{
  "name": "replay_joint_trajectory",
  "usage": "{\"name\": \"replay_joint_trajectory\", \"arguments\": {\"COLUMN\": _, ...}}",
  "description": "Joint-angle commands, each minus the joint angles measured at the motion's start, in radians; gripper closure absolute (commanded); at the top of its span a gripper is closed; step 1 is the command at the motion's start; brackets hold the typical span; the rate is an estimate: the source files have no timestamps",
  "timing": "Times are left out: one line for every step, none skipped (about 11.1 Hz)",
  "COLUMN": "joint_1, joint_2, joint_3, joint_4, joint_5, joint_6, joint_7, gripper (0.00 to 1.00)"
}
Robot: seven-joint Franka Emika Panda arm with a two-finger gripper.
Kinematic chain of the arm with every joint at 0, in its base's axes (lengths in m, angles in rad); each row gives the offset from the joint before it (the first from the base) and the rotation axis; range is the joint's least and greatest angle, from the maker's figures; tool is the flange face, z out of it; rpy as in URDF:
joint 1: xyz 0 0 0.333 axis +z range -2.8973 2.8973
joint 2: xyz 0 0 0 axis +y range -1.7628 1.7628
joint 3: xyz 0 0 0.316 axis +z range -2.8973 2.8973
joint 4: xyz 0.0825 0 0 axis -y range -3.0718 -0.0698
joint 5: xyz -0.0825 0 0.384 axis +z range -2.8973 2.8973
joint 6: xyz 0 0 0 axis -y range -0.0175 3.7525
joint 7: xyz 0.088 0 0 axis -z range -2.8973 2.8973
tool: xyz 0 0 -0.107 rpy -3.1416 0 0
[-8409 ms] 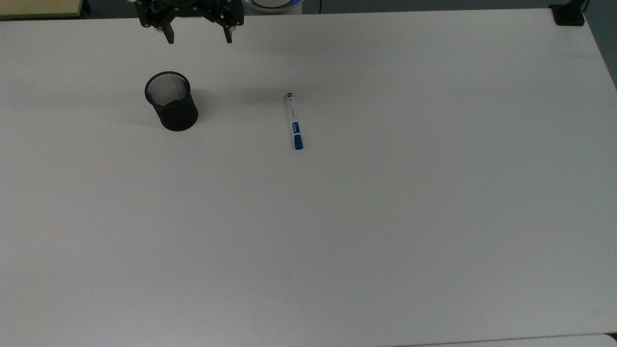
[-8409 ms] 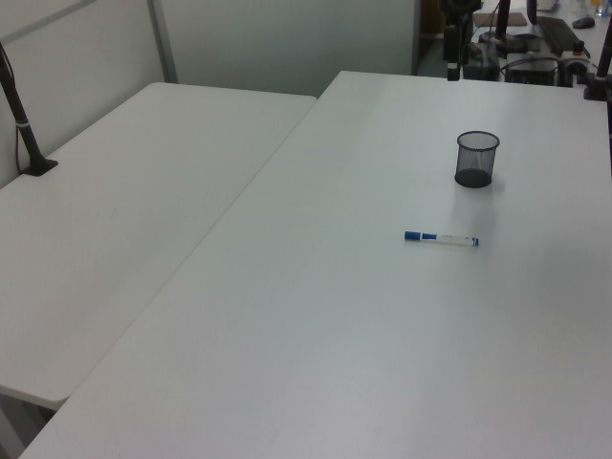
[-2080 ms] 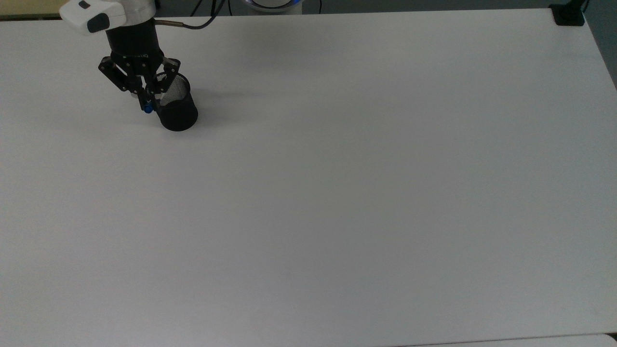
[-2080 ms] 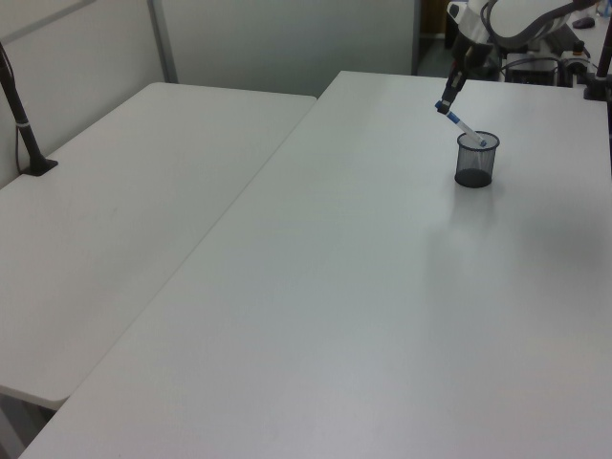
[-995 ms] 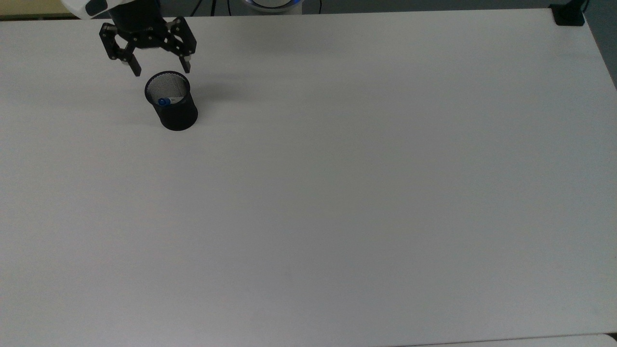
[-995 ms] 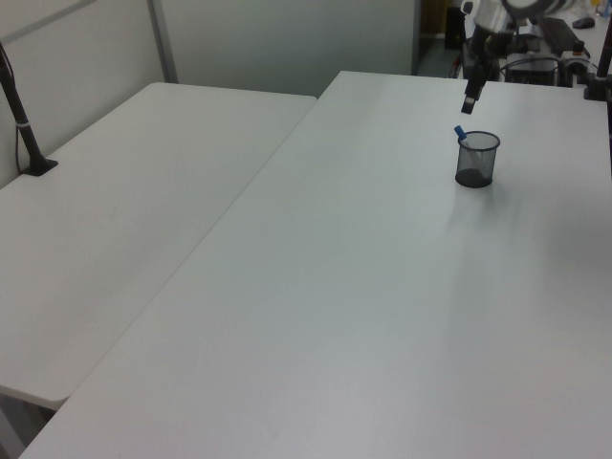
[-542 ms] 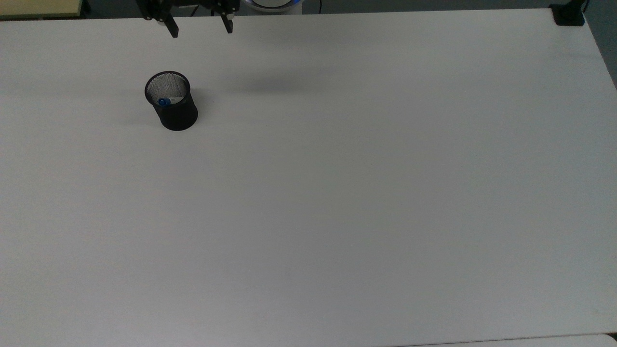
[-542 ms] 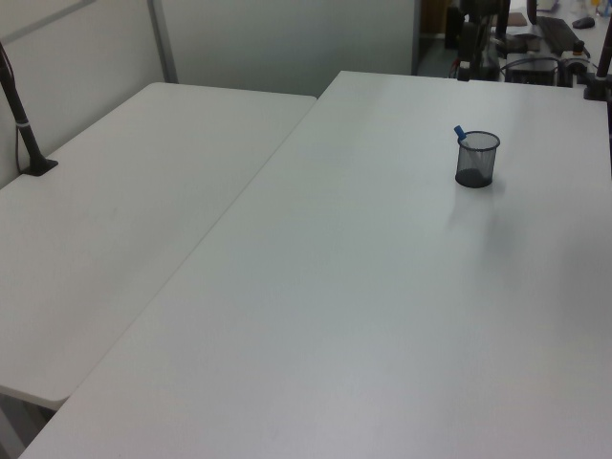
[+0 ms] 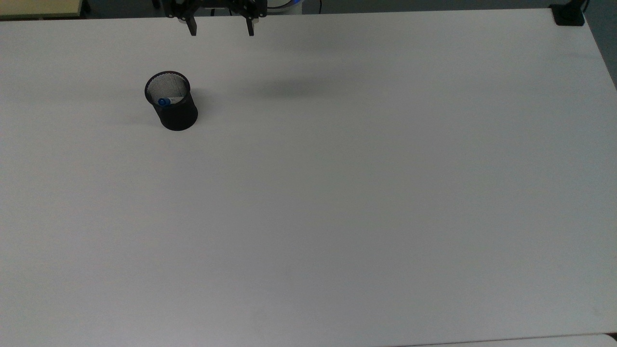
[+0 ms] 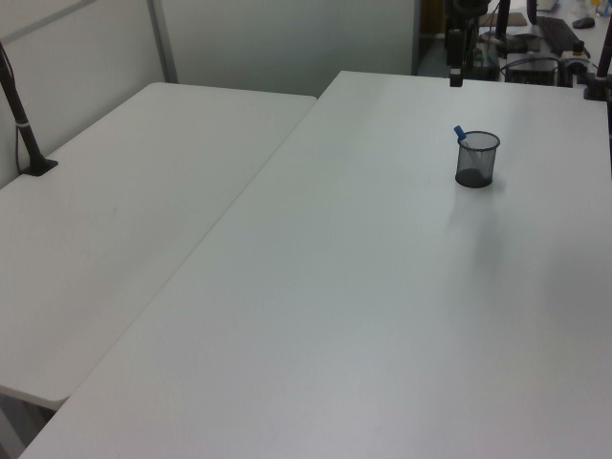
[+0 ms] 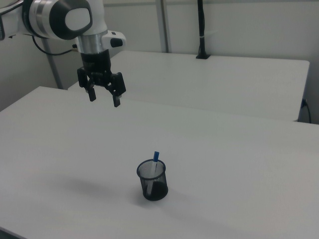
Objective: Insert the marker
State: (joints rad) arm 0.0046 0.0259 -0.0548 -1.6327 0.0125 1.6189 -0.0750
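Note:
The marker (image 9: 164,101) stands inside the black mesh cup (image 9: 172,107), leaning against its rim. Its blue cap (image 11: 156,156) sticks up a little above the rim, as the left view also shows for the marker (image 10: 460,133) in the cup (image 10: 476,160). My gripper (image 9: 221,32) hangs open and empty high over the far edge of the table, up and to the right of the cup in the top view. In the right view the gripper (image 11: 104,98) is well above and to the left of the cup (image 11: 153,180).
The cup stands on a wide white table (image 9: 337,193). A second white table (image 10: 124,210) adjoins it on the left view's left. A black post clamp (image 9: 569,14) sits at the far right corner in the top view.
Over the last two seconds my gripper stayed open and drifted toward the top view's right along the far edge. The marker and cup stay still.

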Motion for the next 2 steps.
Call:
{"name": "replay_joint_trajectory", "arguments": {"joint_1": 0.012, "joint_2": 0.006, "joint_3": -0.011, "joint_4": 0.031, "joint_5": -0.016, "joint_6": -0.024, "joint_7": 0.018, "gripper": 0.0}}
{"name": "replay_joint_trajectory", "arguments": {"joint_1": 0.011, "joint_2": 0.006, "joint_3": -0.013, "joint_4": 0.033, "joint_5": -0.014, "joint_6": -0.024, "joint_7": 0.018, "gripper": 0.0}}
